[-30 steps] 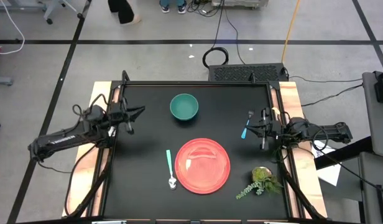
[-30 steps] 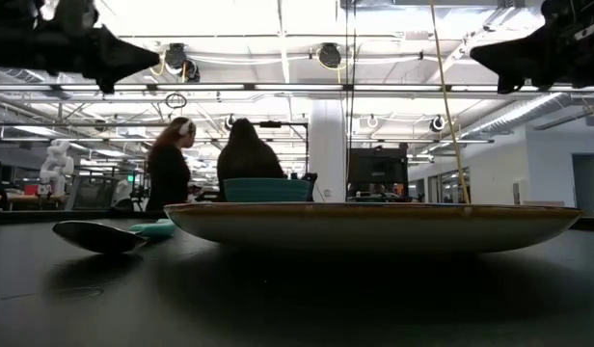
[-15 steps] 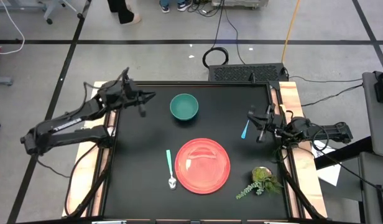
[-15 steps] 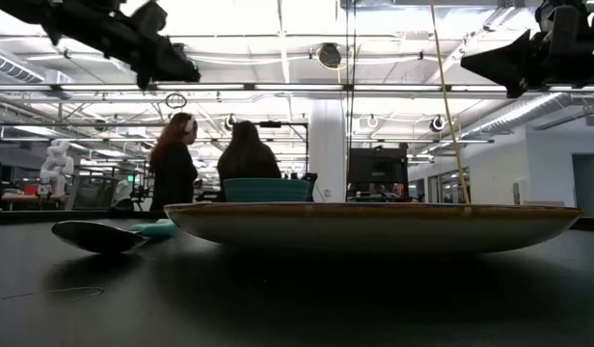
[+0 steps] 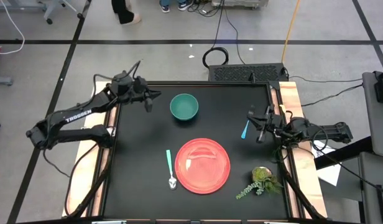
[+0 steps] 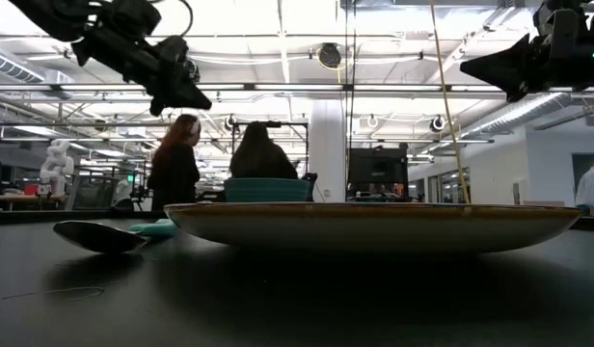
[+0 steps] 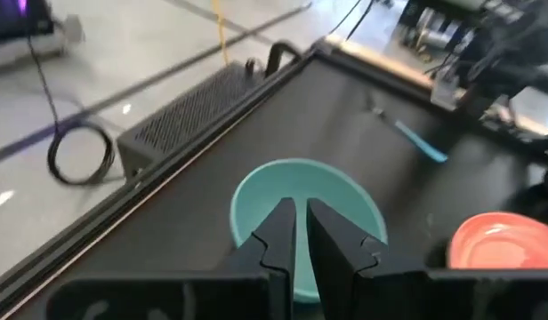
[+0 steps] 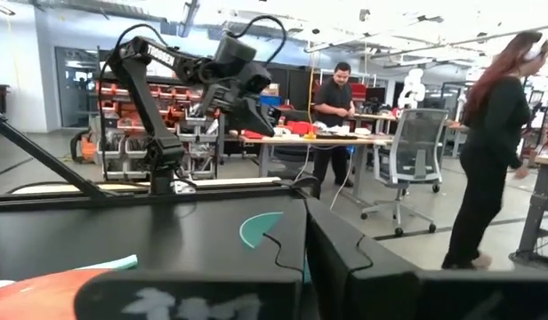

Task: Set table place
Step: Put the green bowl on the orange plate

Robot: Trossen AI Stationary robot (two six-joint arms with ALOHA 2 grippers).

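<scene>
The flat round red plate (image 5: 203, 165) lies on the matte black desk (image 5: 142, 155), toward its front middle. Just beside it on the left lies a teal-handled metal spoon (image 5: 170, 168). A small green bowl (image 5: 184, 106) sits behind the plate, a teal-handled fork (image 5: 246, 126) to the right, and a leafy green sprig (image 5: 260, 180) at the front right corner. The left gripper (image 5: 148, 101) hovers beside the bowl, fingers nearly together, empty. The right gripper (image 5: 259, 124), fingers together, waits beside the fork.

Red plate (image 5: 204, 165), green bowl (image 5: 184, 106), matte black table (image 5: 142, 149).
</scene>
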